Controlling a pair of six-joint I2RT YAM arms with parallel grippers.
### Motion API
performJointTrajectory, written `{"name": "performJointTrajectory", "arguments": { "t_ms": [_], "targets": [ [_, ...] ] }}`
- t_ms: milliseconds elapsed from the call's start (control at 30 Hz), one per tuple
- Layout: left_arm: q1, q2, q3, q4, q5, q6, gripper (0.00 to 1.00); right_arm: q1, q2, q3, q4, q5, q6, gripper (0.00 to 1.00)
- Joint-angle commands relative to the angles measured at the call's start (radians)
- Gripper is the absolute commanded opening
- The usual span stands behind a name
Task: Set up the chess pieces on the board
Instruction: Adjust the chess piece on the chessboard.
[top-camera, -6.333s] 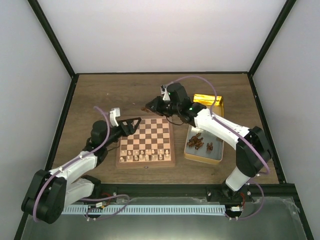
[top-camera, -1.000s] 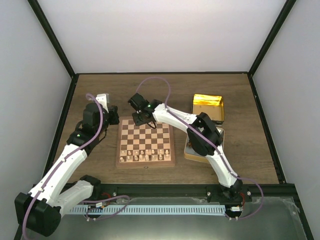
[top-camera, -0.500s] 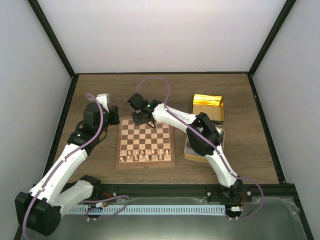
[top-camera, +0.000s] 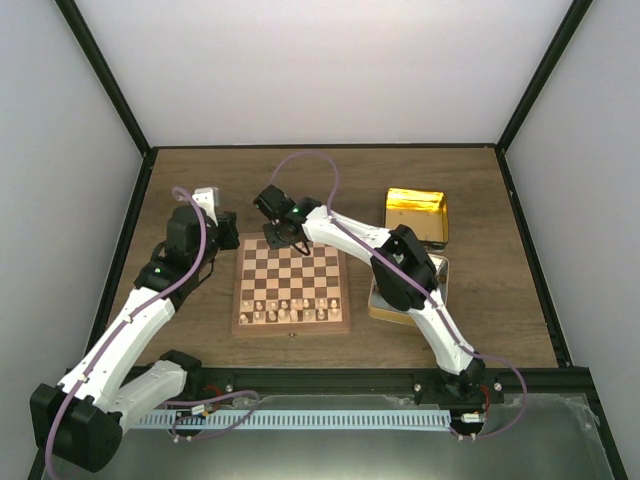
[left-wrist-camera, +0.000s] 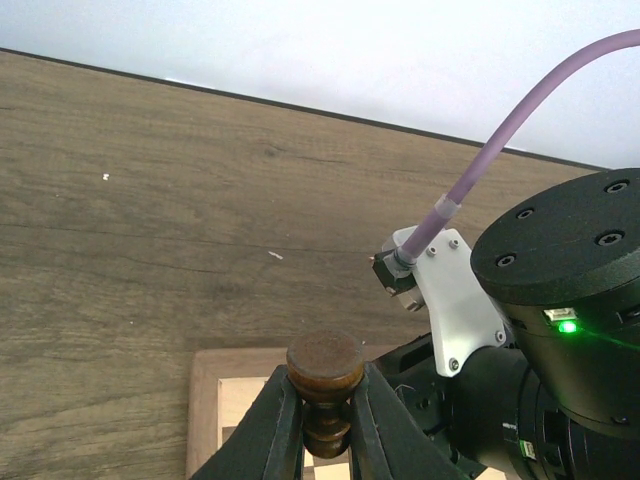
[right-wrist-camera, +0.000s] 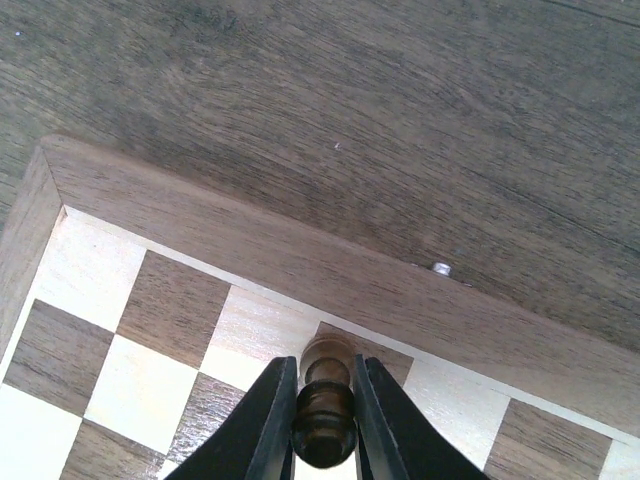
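Left hand (left-wrist-camera: 325, 385): closed tight on the first dark piece (left-wrist-camera: 324, 358), with one finger on each side.
Where the left hand is: just past the far left corner of the board (top-camera: 292, 329), over the tabletop (top-camera: 300, 180).
Right hand (right-wrist-camera: 323, 365): part open around the second dark piece (right-wrist-camera: 325, 425), with its fingers just clear of both sides.
Where the second dark piece is: upright over the board's far row, near the middle of that row. I cannot tell if it sits on the square.
Pale pieces (top-camera: 290, 310): lined up on the board's two near rows.
Gold tin (top-camera: 415, 215): on the tabletop, well to the right of the board's far side.
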Motion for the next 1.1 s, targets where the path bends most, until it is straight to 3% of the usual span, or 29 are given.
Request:
{"name": "performJointTrajectory", "arguments": {
  "t_ms": [0, 1067],
  "targets": [
    [0.005, 0.005, -0.011, 0.02, 0.01, -0.004, 0.04, 0.006, -0.005, 0.022, -0.056, 0.011, -0.001, 0.17],
    [0.005, 0.014, -0.027, 0.037, 0.034, -0.028, 0.05, 0.011, -0.055, -0.011, -0.059, 0.013, 0.006, 0.18]
  ]
}}
